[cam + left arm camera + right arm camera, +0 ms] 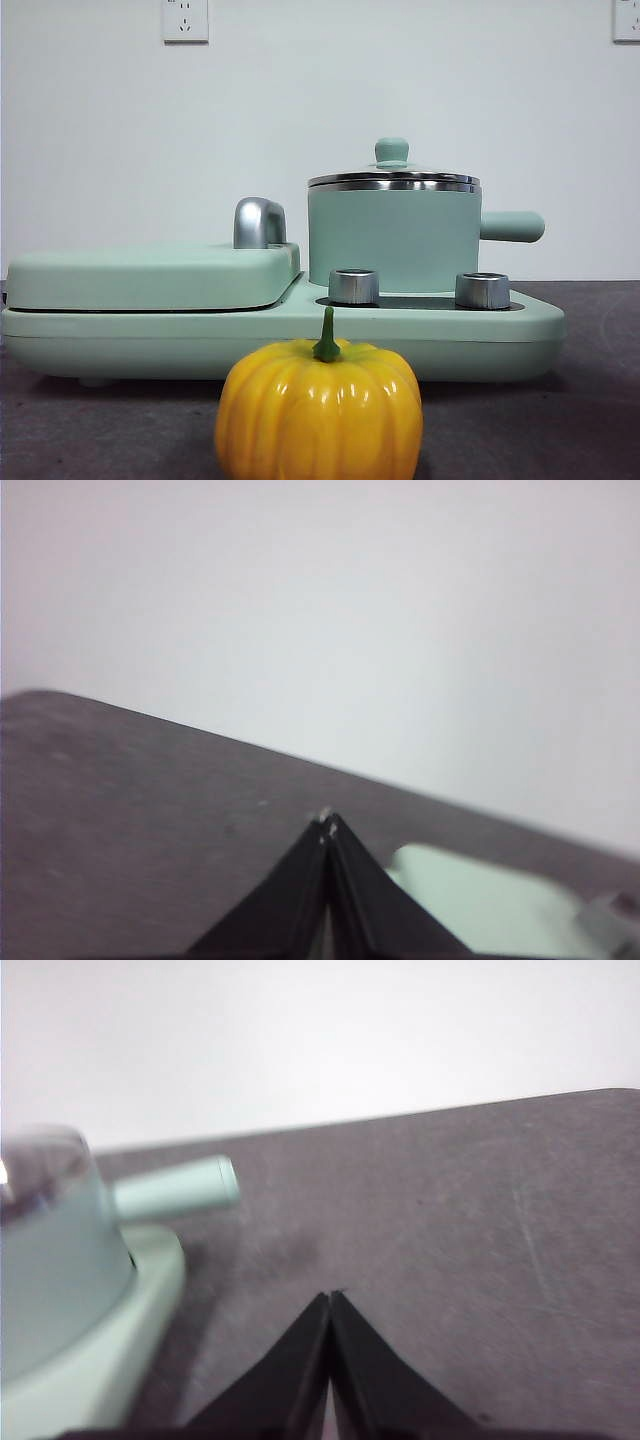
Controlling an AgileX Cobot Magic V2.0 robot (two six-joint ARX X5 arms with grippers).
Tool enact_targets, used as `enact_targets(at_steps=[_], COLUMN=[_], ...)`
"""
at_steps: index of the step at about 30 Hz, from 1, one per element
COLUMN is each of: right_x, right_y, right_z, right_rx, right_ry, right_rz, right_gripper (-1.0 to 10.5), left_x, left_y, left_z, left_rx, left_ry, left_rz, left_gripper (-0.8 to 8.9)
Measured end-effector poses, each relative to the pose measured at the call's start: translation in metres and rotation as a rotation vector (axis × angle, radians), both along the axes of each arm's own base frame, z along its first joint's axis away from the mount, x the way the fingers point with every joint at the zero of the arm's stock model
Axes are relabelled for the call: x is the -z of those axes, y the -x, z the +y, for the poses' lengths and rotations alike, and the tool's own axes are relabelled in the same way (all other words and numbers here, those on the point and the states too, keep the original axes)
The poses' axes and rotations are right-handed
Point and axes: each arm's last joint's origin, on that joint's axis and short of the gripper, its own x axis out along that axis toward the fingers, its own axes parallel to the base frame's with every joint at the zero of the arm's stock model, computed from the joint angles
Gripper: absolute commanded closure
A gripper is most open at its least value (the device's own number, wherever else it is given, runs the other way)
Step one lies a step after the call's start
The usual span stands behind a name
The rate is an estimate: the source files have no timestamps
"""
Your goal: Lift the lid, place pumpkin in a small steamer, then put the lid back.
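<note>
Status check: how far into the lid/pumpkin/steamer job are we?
Nothing is done yet. The lid sits on the small steamer, and the pumpkin stands on the table in front of the cooker base. Nothing is in hand: the left tool and the right tool are both shut and empty, above bare table. Left: lift the lid, load the pumpkin, put the lid back.

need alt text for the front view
A yellow pumpkin sits nearest the camera on a dark table; behind it, a mint-green cooker base carries the small steamer with its lid on.
</note>
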Motion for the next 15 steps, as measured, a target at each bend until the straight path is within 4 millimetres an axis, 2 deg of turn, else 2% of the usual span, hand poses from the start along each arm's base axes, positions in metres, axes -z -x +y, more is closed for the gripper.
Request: enact_targets(at_steps=[8, 11, 15], right_x=[-0.024, -0.043, -0.072], right_y=[0.004, 0.009, 0.020], right_z=[-0.002, -0.002, -0.001], right_rx=[0.034, 0.014, -0.030], right_ry=[-0.428, -0.489, -0.505], right_rz=[-0.121, -0.181, -0.290], right_gripper=[9.4, 9.4, 9.4], left_x=[-0.004, -0.008, -0.030], left_y=[0.001, 0.002, 0.008], left_z=[0.000, 0.000, 0.000], left_rx=[0.063, 0.092, 0.133], left_ry=[0.386, 0.502, 0.554], left_rz=[-0.035, -0.075, -0.180], left_gripper=[8.07, 8.06, 8.06])
